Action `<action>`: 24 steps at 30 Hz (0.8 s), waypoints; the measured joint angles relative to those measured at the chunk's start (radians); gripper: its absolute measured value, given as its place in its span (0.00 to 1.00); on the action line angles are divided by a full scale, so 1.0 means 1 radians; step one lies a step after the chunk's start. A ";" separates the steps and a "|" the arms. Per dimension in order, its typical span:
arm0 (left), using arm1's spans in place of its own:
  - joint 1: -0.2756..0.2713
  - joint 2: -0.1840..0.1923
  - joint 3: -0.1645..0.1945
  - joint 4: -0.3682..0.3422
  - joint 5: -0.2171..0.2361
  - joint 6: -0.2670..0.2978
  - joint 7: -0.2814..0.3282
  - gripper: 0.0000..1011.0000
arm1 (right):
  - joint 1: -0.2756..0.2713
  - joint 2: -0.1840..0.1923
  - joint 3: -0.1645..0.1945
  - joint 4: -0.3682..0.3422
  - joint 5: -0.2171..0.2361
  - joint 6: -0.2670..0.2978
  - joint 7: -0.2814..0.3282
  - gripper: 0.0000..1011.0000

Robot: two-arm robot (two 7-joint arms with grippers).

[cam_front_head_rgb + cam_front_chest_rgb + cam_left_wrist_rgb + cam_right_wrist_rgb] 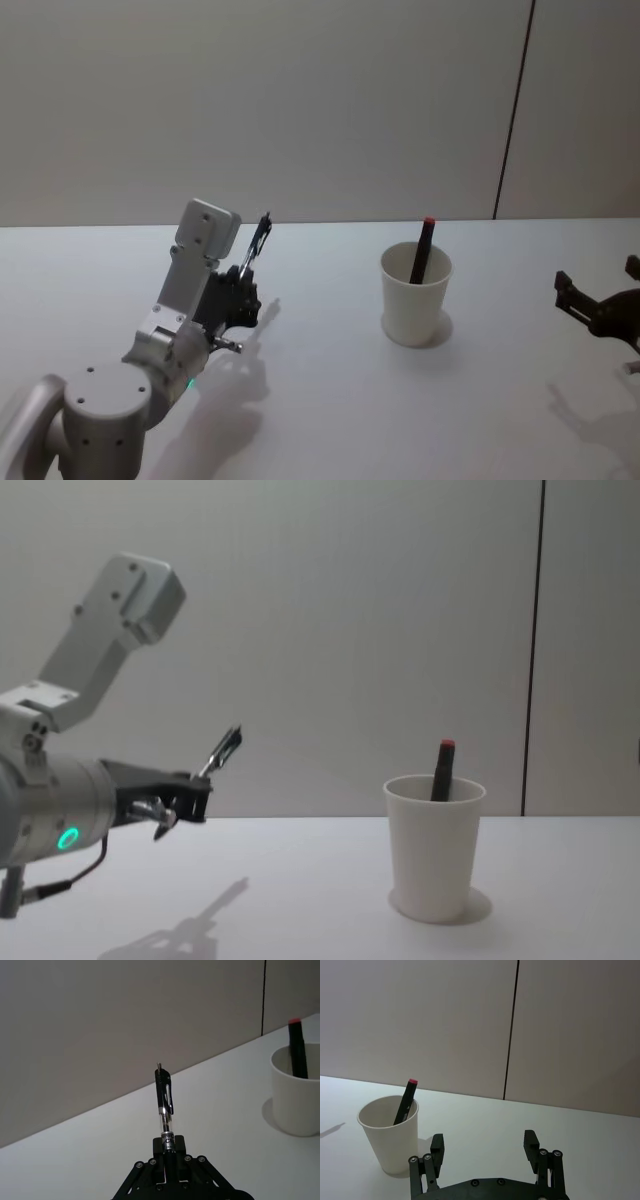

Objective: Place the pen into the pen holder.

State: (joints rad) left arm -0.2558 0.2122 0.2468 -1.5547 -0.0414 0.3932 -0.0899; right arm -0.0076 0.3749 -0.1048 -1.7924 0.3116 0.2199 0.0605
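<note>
Holding 1 red-tipped marker (424,248) — pen holder (413,305), left claw (169,1149) gripping pen (164,1100)

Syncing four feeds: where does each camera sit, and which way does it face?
Head: high, facing down at the table; left gripper holding the pen, right gripper at right edge.
Chest: low, facing across; left arm.
Left wrist: along the left gripper, up the pen.
Right wrist: over the open right gripper, toward the pen holder.
All share the pen holder.

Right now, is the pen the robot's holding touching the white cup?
Apart. The chest view shows bare table between the pen in the left gripper and the pen holder. The right gripper sits aside.
</note>
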 joint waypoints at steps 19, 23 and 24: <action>-0.005 0.057 -0.044 0.042 -0.107 -0.345 -0.248 0.14 | 0.000 0.000 0.000 0.000 0.000 0.000 0.000 0.99; -0.013 0.064 -0.050 0.056 -0.144 -0.397 -0.313 0.14 | 0.000 0.000 0.000 0.000 0.000 0.000 0.000 0.99; -0.017 0.066 -0.053 0.062 -0.158 -0.413 -0.337 0.14 | 0.000 0.000 0.000 0.000 0.000 0.000 0.000 0.99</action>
State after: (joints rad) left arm -0.2728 0.2783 0.1941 -1.4924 -0.1999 -0.0194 -0.4267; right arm -0.0077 0.3749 -0.1048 -1.7924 0.3117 0.2199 0.0605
